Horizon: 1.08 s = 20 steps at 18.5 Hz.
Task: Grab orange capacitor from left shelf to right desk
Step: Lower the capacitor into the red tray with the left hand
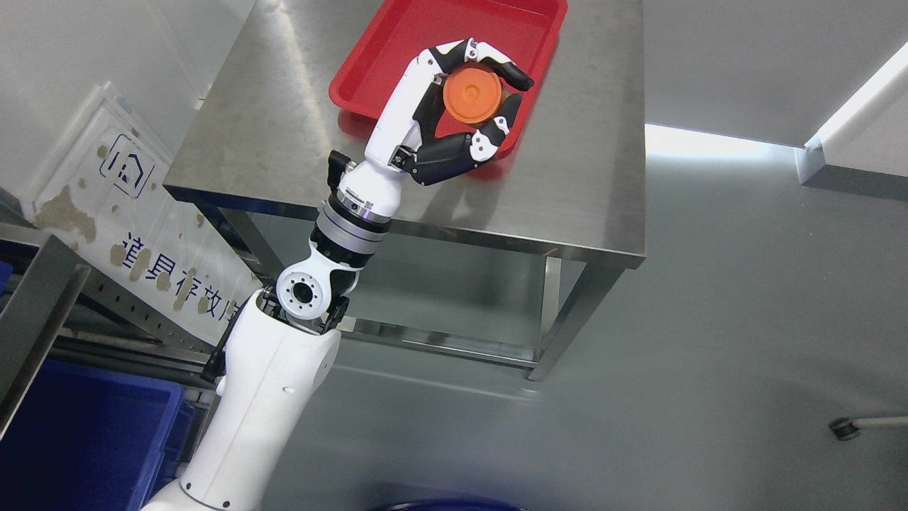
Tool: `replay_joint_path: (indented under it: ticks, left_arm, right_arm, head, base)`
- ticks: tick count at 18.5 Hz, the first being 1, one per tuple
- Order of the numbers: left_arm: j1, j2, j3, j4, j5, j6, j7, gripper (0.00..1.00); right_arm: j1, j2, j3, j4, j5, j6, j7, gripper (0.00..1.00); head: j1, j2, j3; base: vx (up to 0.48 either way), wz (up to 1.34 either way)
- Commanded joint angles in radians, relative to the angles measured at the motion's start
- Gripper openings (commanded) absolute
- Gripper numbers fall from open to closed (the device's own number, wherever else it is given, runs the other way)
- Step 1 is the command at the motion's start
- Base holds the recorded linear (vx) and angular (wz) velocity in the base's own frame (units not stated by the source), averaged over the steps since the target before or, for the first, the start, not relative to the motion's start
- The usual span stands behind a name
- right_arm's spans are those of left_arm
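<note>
The orange capacitor (472, 94) is held pinched in the left robot hand (461, 106), with curled fingers (507, 67) closed over its upper edge and the thumb pressed against its lower right side. Its round flat face is turned toward the camera, so its long axis is judged to run roughly along the line of sight rather than across the red tray (404, 42).

Relative to the red tray, the capacitor is seen over the tray's near right part, above the floor of the tray; whether it touches that floor cannot be told. The tray itself rests on the steel table (284, 128), toward the far side.

The placing is judged to turn on this relation: the capacitor already lies over the tray, so a lowering and release is what remains. The right arm is not seen.
</note>
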Motion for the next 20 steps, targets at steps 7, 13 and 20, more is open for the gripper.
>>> replay_joint_path:
  ticks: [7,13,20]
  left_arm:
    - [-0.127,0.017,0.031,0.152,-0.001,0.158,0.033,0.04]
    - [-0.145,0.017,0.025,0.244,0.002,0.189,0.031,0.04]
    - [-0.224,0.017,-0.022,0.434,0.005,0.201,0.036,0.04]
  right_arm:
    - [0.028,-0.017,-0.011,-0.023,0.0,0.002,0.004,1.0]
    - [0.028,-0.017,-0.011,-0.023,0.0,0.002,0.005,1.0]
    - [0.028,-0.017,-0.011,-0.023,0.0,0.002,0.005,1.0]
  head:
    - [0.0,0.0,0.0]
    - [0.0,0.0,0.0]
    - [0.0,0.0,0.0]
  base:
    - [0.139,-0.01]
    - [0.068,0.02]
    - [0.013,0.0]
